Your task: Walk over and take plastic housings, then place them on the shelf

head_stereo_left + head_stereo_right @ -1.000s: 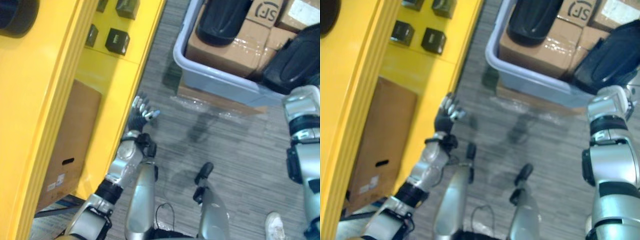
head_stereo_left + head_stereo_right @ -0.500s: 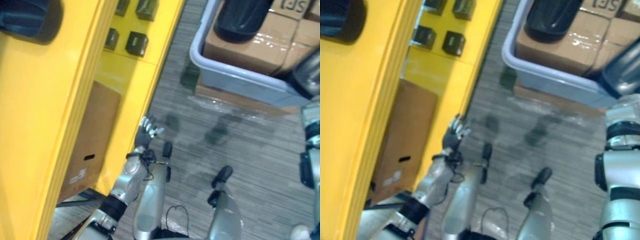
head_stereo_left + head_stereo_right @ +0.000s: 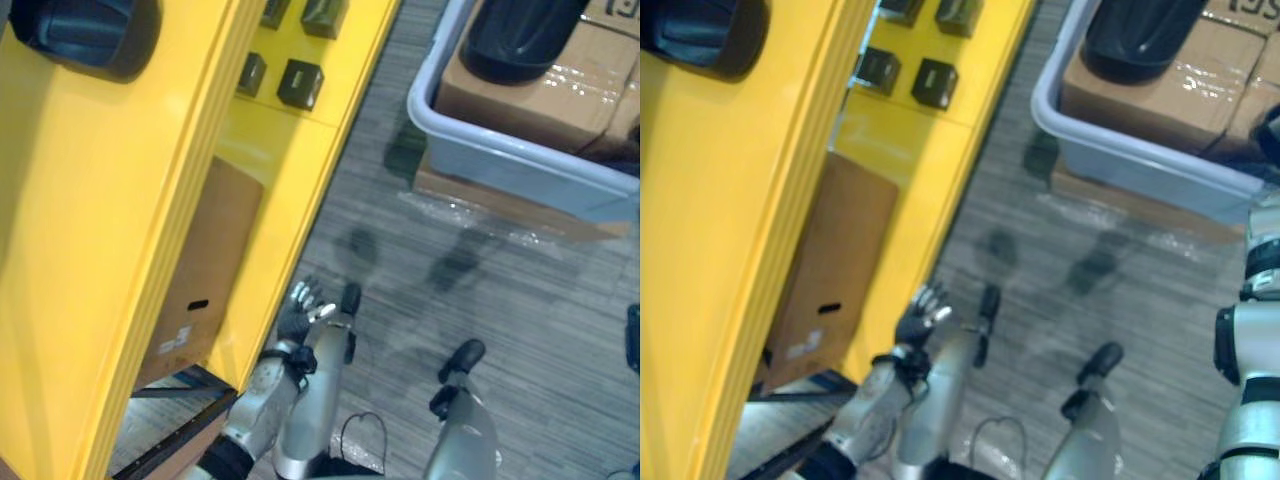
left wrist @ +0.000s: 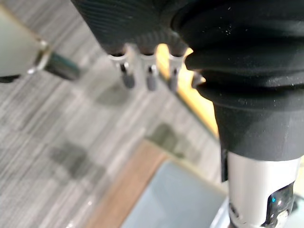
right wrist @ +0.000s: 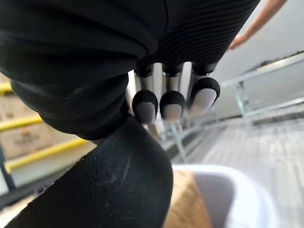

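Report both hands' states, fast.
Left hand: open, empty.
Right hand: shut on a black plastic housing.

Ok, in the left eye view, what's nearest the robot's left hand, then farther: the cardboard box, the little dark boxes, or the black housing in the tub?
From the left hand:
1. cardboard box, just left of it, low in the yellow shelf.
2. little dark boxes, ahead on the shelf.
3. black housing, farthest, ahead-right in the grey tub.
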Controlling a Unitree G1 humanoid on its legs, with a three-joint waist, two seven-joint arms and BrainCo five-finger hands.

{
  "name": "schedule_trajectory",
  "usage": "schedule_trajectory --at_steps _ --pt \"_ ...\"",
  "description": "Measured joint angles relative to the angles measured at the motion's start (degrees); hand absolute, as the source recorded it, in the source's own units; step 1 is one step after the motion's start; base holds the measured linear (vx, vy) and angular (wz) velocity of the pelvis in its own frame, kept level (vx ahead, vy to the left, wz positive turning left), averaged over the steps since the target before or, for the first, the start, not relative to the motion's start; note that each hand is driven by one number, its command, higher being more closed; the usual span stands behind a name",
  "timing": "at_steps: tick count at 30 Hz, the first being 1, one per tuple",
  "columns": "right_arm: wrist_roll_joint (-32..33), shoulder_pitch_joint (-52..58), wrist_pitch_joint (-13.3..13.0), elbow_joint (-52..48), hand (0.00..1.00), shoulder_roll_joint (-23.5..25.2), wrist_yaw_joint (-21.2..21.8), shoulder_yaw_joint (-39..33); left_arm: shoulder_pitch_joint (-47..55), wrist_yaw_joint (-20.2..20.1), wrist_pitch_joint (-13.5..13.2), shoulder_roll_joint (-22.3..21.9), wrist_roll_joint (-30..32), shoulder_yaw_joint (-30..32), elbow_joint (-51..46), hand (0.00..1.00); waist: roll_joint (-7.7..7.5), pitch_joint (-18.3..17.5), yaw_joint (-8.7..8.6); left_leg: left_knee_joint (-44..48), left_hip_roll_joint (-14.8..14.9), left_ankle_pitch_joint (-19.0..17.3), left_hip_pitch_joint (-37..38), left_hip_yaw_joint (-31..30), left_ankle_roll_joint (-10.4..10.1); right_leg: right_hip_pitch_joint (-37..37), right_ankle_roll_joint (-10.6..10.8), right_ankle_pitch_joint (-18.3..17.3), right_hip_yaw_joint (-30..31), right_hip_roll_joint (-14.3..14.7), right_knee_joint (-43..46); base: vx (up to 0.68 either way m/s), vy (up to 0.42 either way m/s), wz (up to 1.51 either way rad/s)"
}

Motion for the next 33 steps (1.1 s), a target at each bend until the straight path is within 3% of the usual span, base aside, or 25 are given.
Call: schedule_trajectory --at_steps 11,21,22,24,29,33 --pt "-0.1 -4.0 -2.8 0.0 1.0 -1.8 0.8 5.5 0.8 -1.6 -0.3 0.0 -0.1 -0.3 -0.3 0.0 0.06 0.0 1.73 1.8 -0.3 -0.8 -1.4 -1.5 -0.1 0.3 0.3 -0.4 -1.5 0.1 0.3 0.0 -0.001 0.06" --pt "-0.2 -4.6 -4.5 0.0 1.0 -1.8 5.0 9.0 1.5 -1.6 -2.6 0.3 -1.8 -1.2 0.5 0.0 0.08 -0.1 4.21 1.6 -0.8 -1.0 -1.6 -2.8 -0.3 1.1 0.3 -1.4 -3.2 -0.1 0.4 0.0 -0.005 0.06" --pt "-0.2 -4.7 -4.5 0.0 0.0 -1.8 5.2 9.1 1.5 -1.8 -2.6 0.3 -1.8 -1.3 0.8 0.0 0.09 -0.1 4.57 1.6 -0.9 -1.1 -1.6 -2.8 -0.3 1.1 0.2 -1.5 -3.2 -0.1 0.4 0.0 0.0 0.0" --pt "-0.2 -4.8 -4.0 0.1 0.0 -1.8 5.4 9.2 1.5 -2.1 -3.1 0.3 -1.8 -1.3 1.3 0.0 0.09 -0.1 4.96 1.6 -0.9 -1.1 -1.6 -2.9 -0.3 1.1 0.4 -1.6 -3.3 -0.1 0.4 0.0 -0.004 0.03" --pt "1.7 -5.9 1.1 3.2 0.0 -1.8 6.9 9.9 1.5 -4.0 -5.0 0.6 -1.8 -1.2 1.4 0.0 0.09 -0.1 4.86 1.6 -1.3 -1.2 -1.6 -4.3 -0.4 2.1 0.5 -2.2 -4.9 -0.1 0.5 0.0 -0.006 0.13" --pt "3.4 -6.4 1.3 3.8 0.0 -1.8 7.6 7.6 2.1 -4.0 -5.0 0.6 -1.8 -1.3 1.2 0.0 0.09 -0.1 4.85 1.8 -1.2 -1.2 -1.6 -4.3 -0.4 2.3 0.6 -2.2 -5.0 0.0 0.6 0.0 -0.003 0.02"
